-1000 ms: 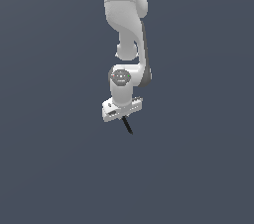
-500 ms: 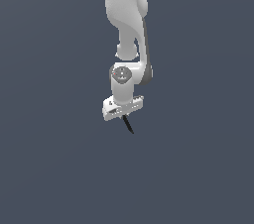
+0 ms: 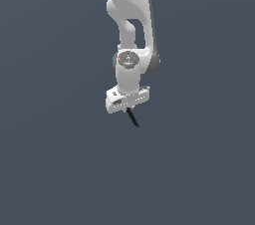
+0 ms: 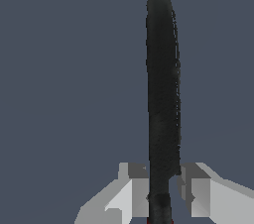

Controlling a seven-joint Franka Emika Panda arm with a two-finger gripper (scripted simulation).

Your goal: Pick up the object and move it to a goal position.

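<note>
Bare simulator void, flat grey backdrop

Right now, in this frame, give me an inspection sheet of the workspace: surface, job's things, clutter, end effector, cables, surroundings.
Surface: plain dark grey-blue; no table edge seen.
Job's things: knife with a flat dark blade between the fingers, black end pointing away from the wrist camera, a trace of red at the held end; goal marker not seen.
Clutter: nothing seen.
End effector: shut on the knife, pointing down.
Cables: nothing seen.
Surroundings: white arm only.

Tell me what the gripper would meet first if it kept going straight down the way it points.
Nothing visible: below the gripper and its held knife there is only plain grey ground, and depth to it is unclear.
</note>
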